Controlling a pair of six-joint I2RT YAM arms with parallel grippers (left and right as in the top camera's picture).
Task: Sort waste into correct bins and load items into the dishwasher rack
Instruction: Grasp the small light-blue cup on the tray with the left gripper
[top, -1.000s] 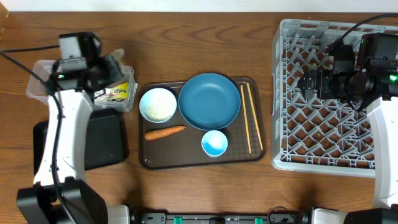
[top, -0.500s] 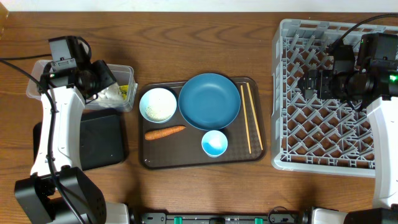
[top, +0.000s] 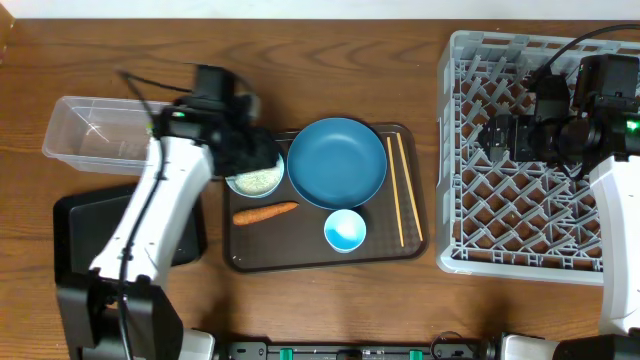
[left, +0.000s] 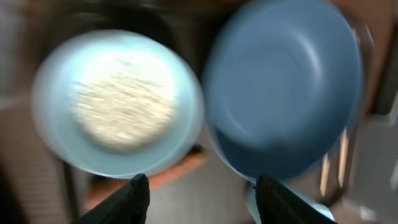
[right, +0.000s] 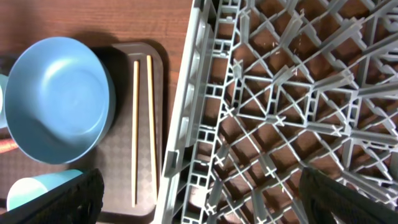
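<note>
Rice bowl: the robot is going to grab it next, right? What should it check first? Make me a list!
1. Left hand open with nothing in it: ok.
2. Rice bowl below the left hand: ok, it is in the upper left of the left wrist view.
3. Fingers lined up with the bowl's rim: cannot tell, that view is blurred.
4. Bowl empty and ready for the rack: not ok, rice is inside.
5. Carrot out of the way: ok, it lies apart from the bowl on the brown tray.
6. Right hand out of the way: ok, it is open over the rack.
</note>
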